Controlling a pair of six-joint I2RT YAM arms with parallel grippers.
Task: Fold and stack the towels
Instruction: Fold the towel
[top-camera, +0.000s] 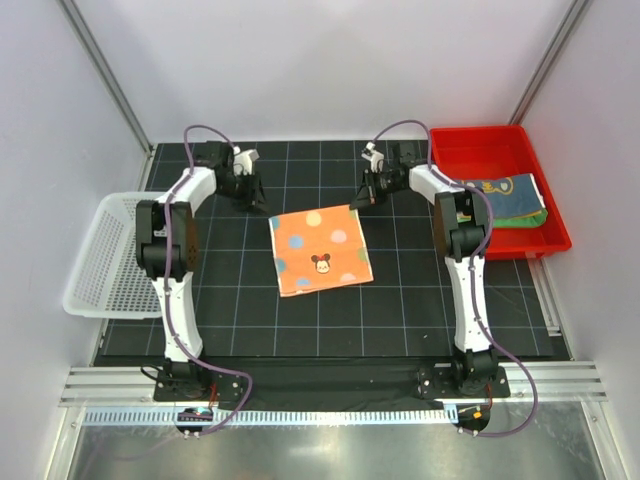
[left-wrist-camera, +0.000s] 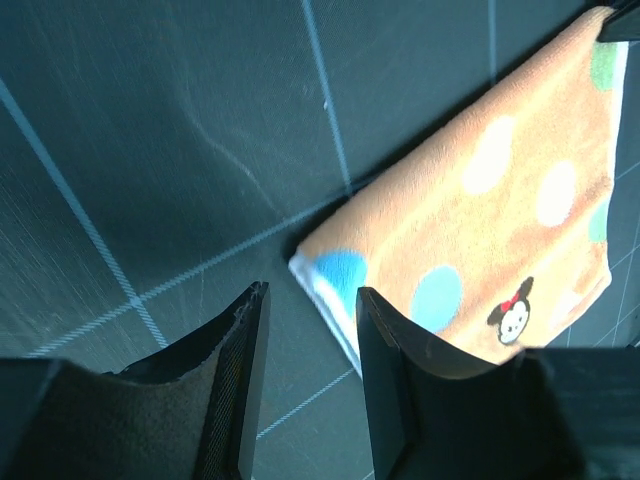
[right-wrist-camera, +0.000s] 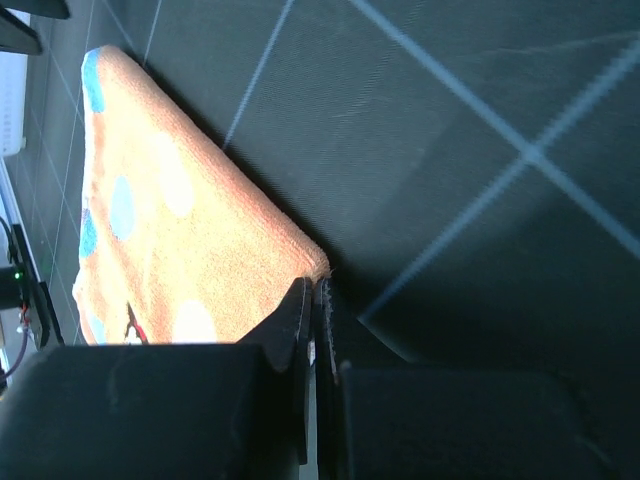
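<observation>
One orange towel (top-camera: 320, 250) is laid flat on the mat (top-camera: 420, 300). Its far right corner is pinched by the closed right gripper (right-wrist-camera: 312, 290). The left gripper (left-wrist-camera: 310, 300) is held apart just short of the far left corner. The first fold is judged to be starting, so that corner must be clamped next.

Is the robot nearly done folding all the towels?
Yes, nearly. Done: the other towels are folded and stacked in the red bin; the orange towel lies flat and open on the mat. In hand: the right gripper is shut on its far right corner, while the left gripper is open beside the far left corner. Left: folding this one and stacking it.
</observation>
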